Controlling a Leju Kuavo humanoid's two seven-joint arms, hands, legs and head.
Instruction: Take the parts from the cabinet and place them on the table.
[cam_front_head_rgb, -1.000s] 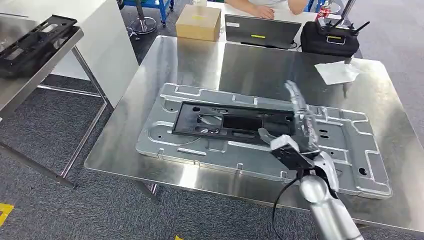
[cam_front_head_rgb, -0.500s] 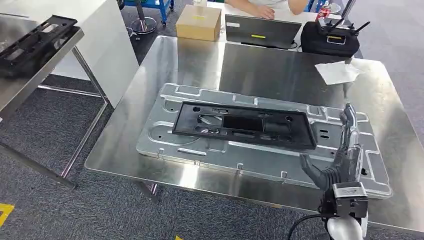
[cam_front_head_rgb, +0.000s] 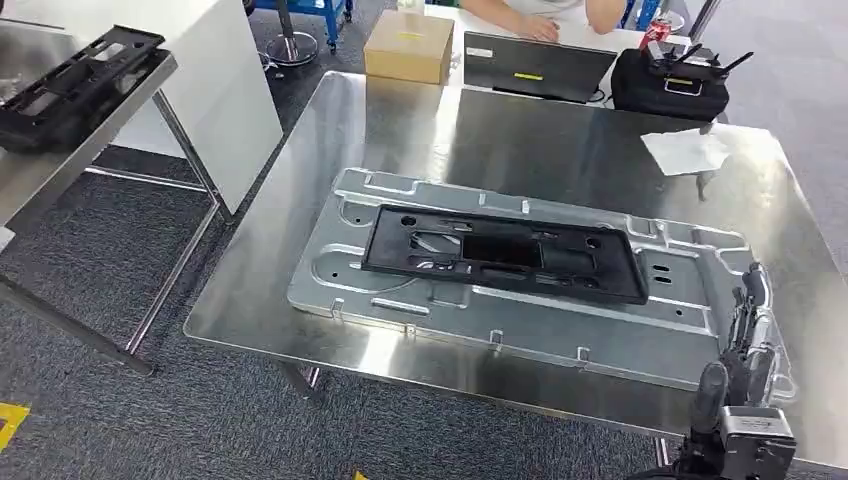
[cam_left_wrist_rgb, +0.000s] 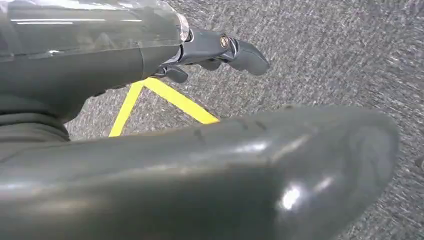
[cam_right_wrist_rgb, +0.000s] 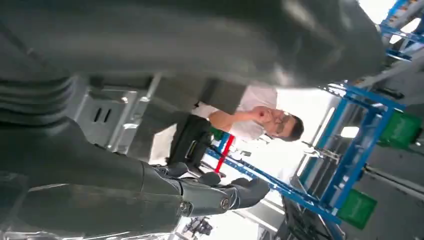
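Right hand: the right hand (cam_front_head_rgb: 745, 345) rises at the head view's 5 o'clock corner, fingers straight and spread, nothing in them; it stands over the table's near right edge, by the metal panel's right end. In its wrist view the same hand (cam_right_wrist_rgb: 150, 195) shows fingers extended and apart.
Left hand: the left hand (cam_left_wrist_rgb: 215, 50) hangs over grey carpet (cam_left_wrist_rgb: 340, 55) with a yellow floor line (cam_left_wrist_rgb: 175, 100) beneath — fingers loosely extended, holding nothing.
Black part: the black frame (cam_front_head_rgb: 505, 252) lies flat on the metal panel, at the table's centre, toward 10 o'clock from the right hand and well apart from it.
Metal panel: the silver stamped panel (cam_front_head_rgb: 400, 300) rests on the steel table (cam_front_head_rgb: 520, 140), its long side running from 9 to 4 o'clock.
Cabinet side: at 10 o'clock, on a metal shelf (cam_front_head_rgb: 60, 160), sits another black part (cam_front_head_rgb: 70, 85).
Far edge: at 12 o'clock a cardboard box (cam_front_head_rgb: 408, 45), a laptop (cam_front_head_rgb: 538, 68) and a black bag (cam_front_head_rgb: 668, 85); a person (cam_front_head_rgb: 545, 15) sits behind them.
Table, 2 o'clock: a white sheet (cam_front_head_rgb: 685, 152) — crumpled, lying alone.
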